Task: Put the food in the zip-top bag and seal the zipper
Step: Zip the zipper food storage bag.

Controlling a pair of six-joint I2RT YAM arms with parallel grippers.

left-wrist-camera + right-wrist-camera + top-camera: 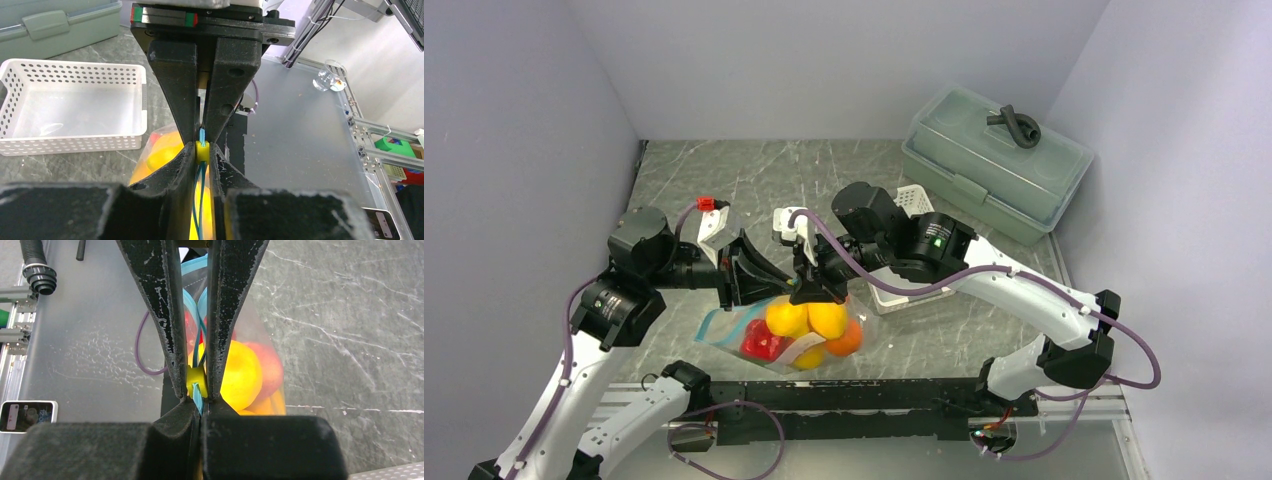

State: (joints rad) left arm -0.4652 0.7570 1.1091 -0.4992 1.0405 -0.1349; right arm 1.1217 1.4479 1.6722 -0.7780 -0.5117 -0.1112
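Sealing step in hand: the food [809, 320] is lying inside the zip-top bag [722, 330], which is hanging beneath both hands over the near part of the desk [824, 170]. The right hand [200, 412] is clamping fully closed on 1 end of the zipper [191, 302], anchoring it. The left hand [201, 155], meeting it tip to tip, is standing barely apart, its pads appearing to pinch the yellow slider [195, 380] that is riding the 2 teal tracks. On the left hand's side of the slider the tracks are running separately, so the mouth is judged unsealed. The next move is calling for a steady draw of the slider along the strip while the anchored end is being kept taut. The bag film is looking clear, thin and floppy; the fruits smooth, rounded and glossy; the finger pads matte, scuffed black.
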